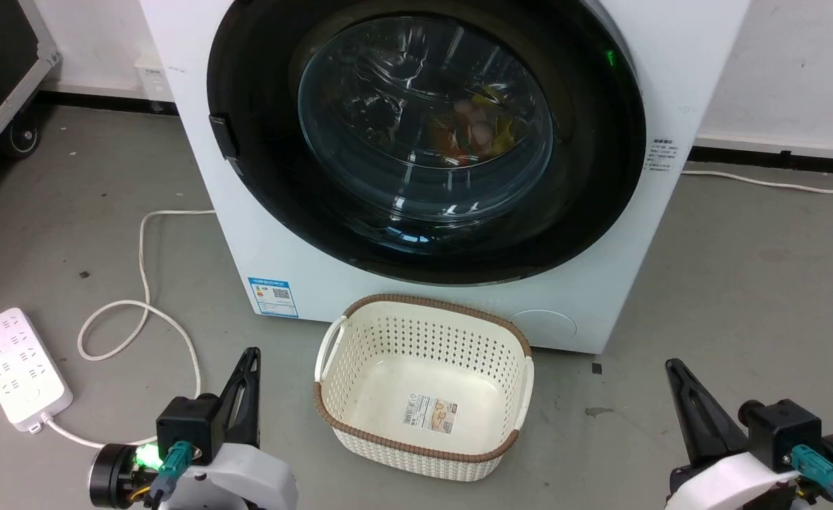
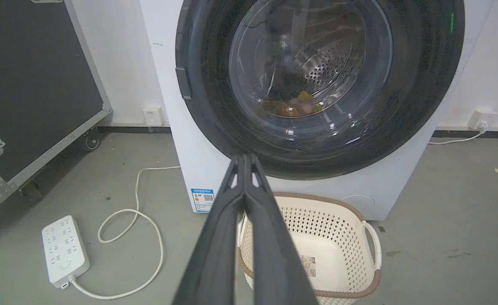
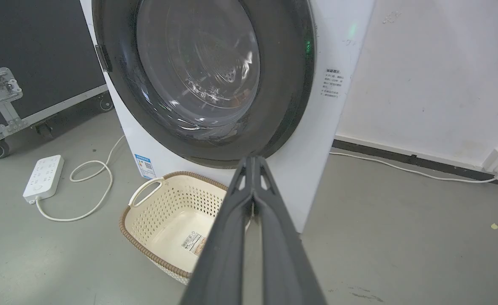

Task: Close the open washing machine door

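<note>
door [image 1: 423, 134] lies flush on the washer [image 1: 678, 64], seemingly shut; left tool [image 1: 250, 355] and right tool [image 1: 673, 367] rest low, pinched closed, empty, likely since nothing needs pushing

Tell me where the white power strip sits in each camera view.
Head view: power strip at lower left, on the floor.
Left wrist view: power strip at lower left, left of the basket.
Right wrist view: power strip at middle left, left of the basket.
Shared landmark: blue label low on the washing machine, right of the strip in every view.
</note>
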Robot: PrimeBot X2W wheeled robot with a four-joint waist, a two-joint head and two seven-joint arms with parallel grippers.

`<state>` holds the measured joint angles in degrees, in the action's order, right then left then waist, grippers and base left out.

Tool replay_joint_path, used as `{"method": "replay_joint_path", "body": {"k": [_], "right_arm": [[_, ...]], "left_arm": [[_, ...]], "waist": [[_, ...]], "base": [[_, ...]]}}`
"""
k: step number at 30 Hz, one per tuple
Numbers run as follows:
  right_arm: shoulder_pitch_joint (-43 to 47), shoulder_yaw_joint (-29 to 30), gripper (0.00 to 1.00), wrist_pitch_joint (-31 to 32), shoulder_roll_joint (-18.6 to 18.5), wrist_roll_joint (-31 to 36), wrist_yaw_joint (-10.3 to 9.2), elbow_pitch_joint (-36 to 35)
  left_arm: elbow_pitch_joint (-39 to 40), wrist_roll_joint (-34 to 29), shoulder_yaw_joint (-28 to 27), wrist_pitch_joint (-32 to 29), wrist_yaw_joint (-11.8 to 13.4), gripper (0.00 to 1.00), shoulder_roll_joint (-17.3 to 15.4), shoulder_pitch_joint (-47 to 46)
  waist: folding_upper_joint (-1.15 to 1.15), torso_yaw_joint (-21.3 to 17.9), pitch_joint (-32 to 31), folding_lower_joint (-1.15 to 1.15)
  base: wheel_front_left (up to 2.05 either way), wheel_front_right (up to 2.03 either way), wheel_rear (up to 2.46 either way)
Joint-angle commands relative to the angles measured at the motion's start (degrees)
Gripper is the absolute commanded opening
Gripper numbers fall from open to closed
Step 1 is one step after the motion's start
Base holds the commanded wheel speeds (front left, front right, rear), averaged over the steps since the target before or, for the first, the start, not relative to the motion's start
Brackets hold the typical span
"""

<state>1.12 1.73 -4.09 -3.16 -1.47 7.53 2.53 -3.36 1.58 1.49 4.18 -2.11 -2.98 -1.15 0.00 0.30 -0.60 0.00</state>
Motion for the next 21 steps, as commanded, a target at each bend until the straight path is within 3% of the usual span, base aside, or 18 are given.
{"method": "replay_joint_path", "body": {"k": [1,21], "right_arm": [[-0.73,-0.18,0.00,0.34,0.21,0.42,-0.03,-0.65],[-1.00,-1.25,0.00,2.93,0.26,1.14,-0.04,-1.95]], "left_arm": [[0.54,-0.48,-0.19,-0.44,0.40,0.00,0.06,0.63],[2.48,-1.24,-1.08,-3.02,1.58,0.00,0.09,0.99]], "waist": [[0.00,-0.02,0.03,0.00],[0.00,-0.21,0.42,0.00]], "base": [[0.00,0.00,0.00],[0.00,0.00,0.00]]}}
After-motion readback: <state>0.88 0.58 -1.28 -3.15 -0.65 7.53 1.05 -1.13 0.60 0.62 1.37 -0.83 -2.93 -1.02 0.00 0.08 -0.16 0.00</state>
